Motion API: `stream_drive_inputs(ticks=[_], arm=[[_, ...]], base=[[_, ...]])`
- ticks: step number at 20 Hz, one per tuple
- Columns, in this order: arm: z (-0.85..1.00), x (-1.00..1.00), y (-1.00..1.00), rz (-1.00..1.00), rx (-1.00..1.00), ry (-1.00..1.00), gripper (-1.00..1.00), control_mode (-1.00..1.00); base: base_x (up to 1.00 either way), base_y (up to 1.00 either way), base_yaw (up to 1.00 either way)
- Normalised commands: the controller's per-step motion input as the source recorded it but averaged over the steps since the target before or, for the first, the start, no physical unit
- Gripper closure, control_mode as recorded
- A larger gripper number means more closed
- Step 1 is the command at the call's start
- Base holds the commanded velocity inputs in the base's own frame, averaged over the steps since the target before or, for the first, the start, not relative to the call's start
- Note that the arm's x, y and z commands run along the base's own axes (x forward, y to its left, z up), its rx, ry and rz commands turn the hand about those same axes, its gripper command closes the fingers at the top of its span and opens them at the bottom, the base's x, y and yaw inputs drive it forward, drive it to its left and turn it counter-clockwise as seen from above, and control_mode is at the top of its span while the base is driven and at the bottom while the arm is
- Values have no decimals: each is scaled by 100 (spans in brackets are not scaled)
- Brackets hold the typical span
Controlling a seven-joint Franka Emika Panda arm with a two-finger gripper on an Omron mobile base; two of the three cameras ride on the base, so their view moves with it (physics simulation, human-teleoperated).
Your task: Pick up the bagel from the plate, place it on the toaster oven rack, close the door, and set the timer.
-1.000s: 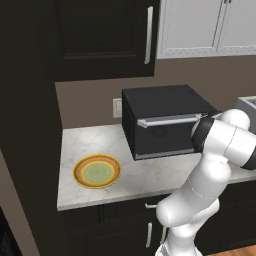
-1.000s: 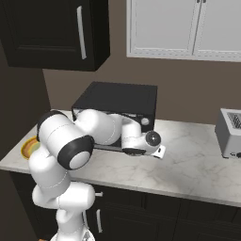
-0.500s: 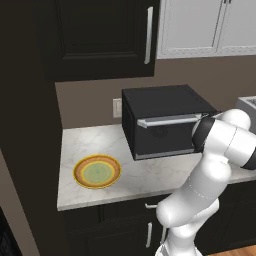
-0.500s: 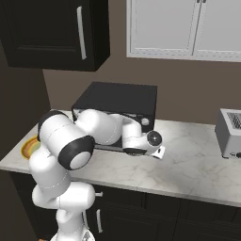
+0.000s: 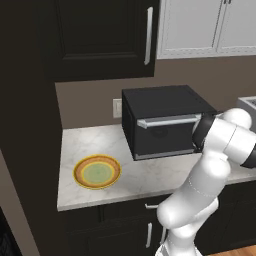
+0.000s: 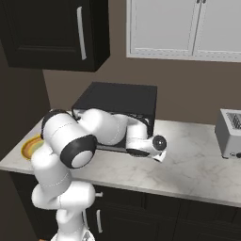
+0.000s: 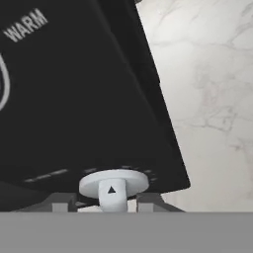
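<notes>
Nothing but the arm moved since earlier frames. One hand (image 7: pixel 113 200) held at one white timer knob (image 7: pixel 113 185); grip cannot be told. One plate (image 5: pixel 97 172) left on counter (image 5: pixel 75 150); one door (image 5: pixel 165 135) shut.

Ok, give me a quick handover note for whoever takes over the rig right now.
End effector: at the toaster oven's lower right front, finger tips either side of the white timer knob; whether they are pressed on it is unclear.
Plate: on the counter left of the oven, with no bagel on it.
Door: closed, silver handle across its top.
Bagel and rack: presumably behind the closed door, not confirmable.
Done, judging by this: bagel off the plate, door shut.
Left: turn the timer knob, then back the arm away.
</notes>
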Motion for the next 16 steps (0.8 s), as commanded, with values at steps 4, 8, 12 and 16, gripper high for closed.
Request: stream_drive_inputs(ticks=[4,8,12,16], arm=[[0,40,-76,30,64,3,100,-100],[0,45,-68,31,69,10,100,-100],[0,47,-63,32,70,7,100,-100],[0,26,-64,33,66,0,100,-100]], base=[[0,0,0],[0,0,0],[0,0,0],[0,0,0]])
